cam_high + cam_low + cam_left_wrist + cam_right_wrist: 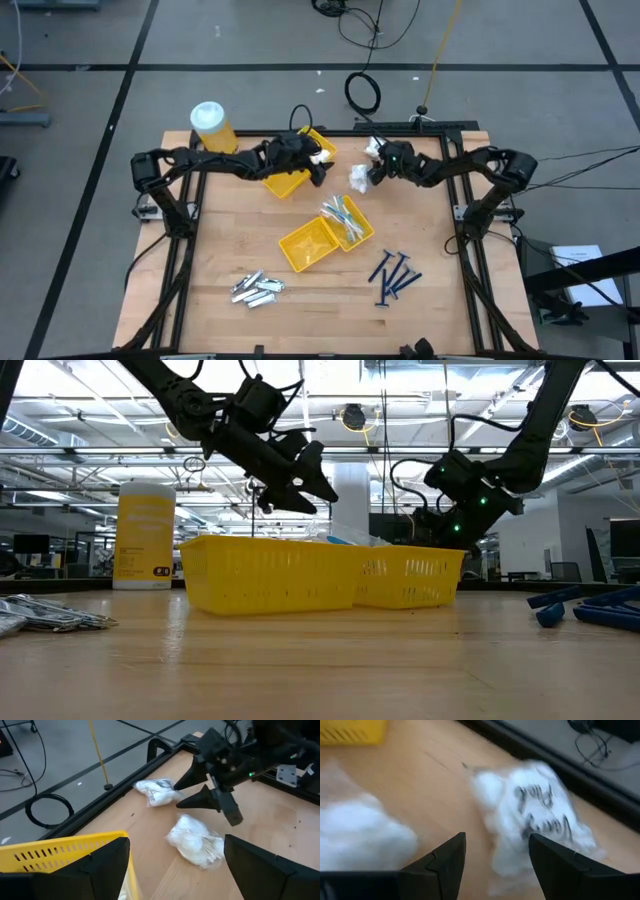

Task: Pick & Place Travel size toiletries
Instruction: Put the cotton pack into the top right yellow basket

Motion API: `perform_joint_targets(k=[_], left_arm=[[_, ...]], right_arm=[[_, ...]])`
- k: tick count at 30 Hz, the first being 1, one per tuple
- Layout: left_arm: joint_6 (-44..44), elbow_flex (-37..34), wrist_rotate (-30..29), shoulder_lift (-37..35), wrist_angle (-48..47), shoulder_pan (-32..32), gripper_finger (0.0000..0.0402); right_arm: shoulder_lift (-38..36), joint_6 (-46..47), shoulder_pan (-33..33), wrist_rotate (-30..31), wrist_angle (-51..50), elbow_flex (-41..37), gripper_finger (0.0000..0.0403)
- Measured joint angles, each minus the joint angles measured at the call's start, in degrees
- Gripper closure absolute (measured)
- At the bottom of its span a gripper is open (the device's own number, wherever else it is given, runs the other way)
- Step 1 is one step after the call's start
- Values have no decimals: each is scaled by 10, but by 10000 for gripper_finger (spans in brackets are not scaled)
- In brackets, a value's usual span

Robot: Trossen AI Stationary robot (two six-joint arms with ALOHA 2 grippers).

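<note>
1. At the table's far edge, we see the right gripper (378, 166) poised over two white crinkly packets, its fingers parted and holding nothing; the right wrist view shows the printed packet's near part between the two dark fingertips, toward the right one, with wood beside it.
2. Just ahead of that claw and slightly off to one side lies the printed packet (535, 820), near the table's black rim; we judge that the claw must shift sideways before its fingers straddle the bag.
3. The second packet (196, 840) lies on the claw's other side, toward the left arm, apart from the first.
4. Only the printed bag shows a clear long axis to us; the other is rumpled and roundish, so approach angle matters little there.
5. Across from them we see the left gripper (318, 162) hanging wide and empty over the far yellow tray (285, 183), some way from the second packet.
6. We judge the right arm nearer to the printed packet, and nearer to the other too.
</note>
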Motion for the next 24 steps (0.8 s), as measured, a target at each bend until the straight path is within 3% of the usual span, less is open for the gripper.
perform_joint_targets(k=[6,14,16,24], left_arm=[[0,0,0,0,0,-9,80],[24,0,-1,0,-1,-15,98],[23,0,-1,0,-1,-17,103],[35,0,-1,0,-5,-32,116]], right_arm=[[4,-10,-9,-1,-23,0,231],[-7,-57,-2,-4,-29,0,371],[-13,-67,1,-26,-27,0,394],[-112,-43,26,-188,-25,0,401]])
